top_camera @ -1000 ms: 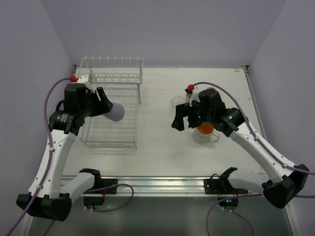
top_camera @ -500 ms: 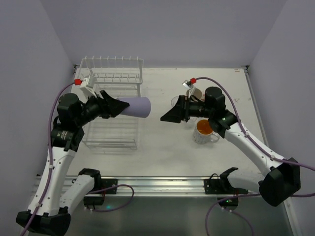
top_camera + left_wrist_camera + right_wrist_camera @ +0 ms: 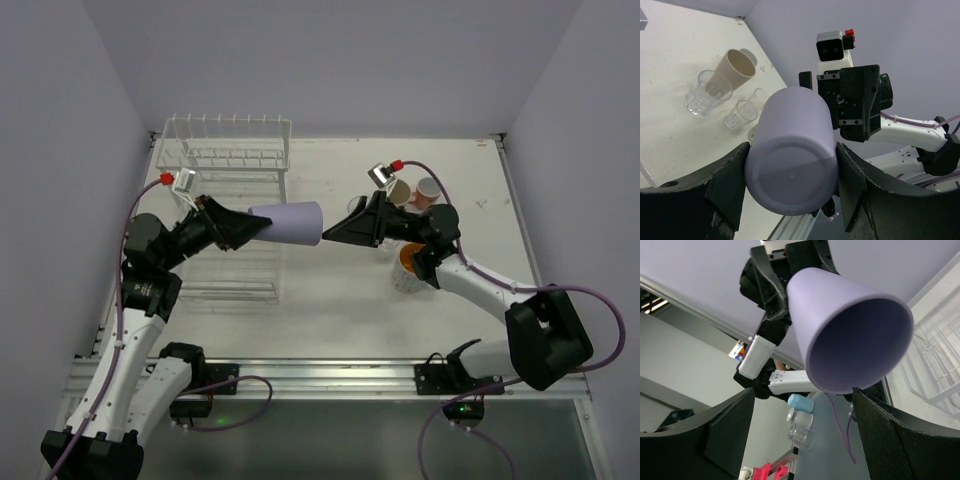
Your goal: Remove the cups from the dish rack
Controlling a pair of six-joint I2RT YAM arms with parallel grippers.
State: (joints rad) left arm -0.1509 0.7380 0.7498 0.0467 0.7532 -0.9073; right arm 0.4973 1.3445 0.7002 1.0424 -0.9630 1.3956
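Observation:
My left gripper (image 3: 252, 226) is shut on the base of the lavender cup (image 3: 290, 222), holding it level in the air with its mouth facing right. In the left wrist view the cup's bottom (image 3: 792, 170) fills the gap between the fingers. My right gripper (image 3: 335, 232) is open just off the cup's rim. The cup's mouth (image 3: 855, 335) sits above the right gripper's (image 3: 804, 392) spread fingers, not between them. The white wire dish rack (image 3: 228, 158) stands at the back left, with no cup visible in it. A white mug with an orange inside (image 3: 410, 268) stands under the right arm.
A tan tumbler (image 3: 398, 192) and a salmon-pink mug (image 3: 430, 190) stand at the back right. The tumbler (image 3: 732, 70) stands beside small clear glasses (image 3: 702, 95) (image 3: 740, 114). The rack's lower basket (image 3: 228, 285) lies below the left arm.
The left arm swung the lavender cup rightward off the rack, turning its mouth to the right. The right gripper came left from over the white mug to meet it, its jaws narrowing a little.

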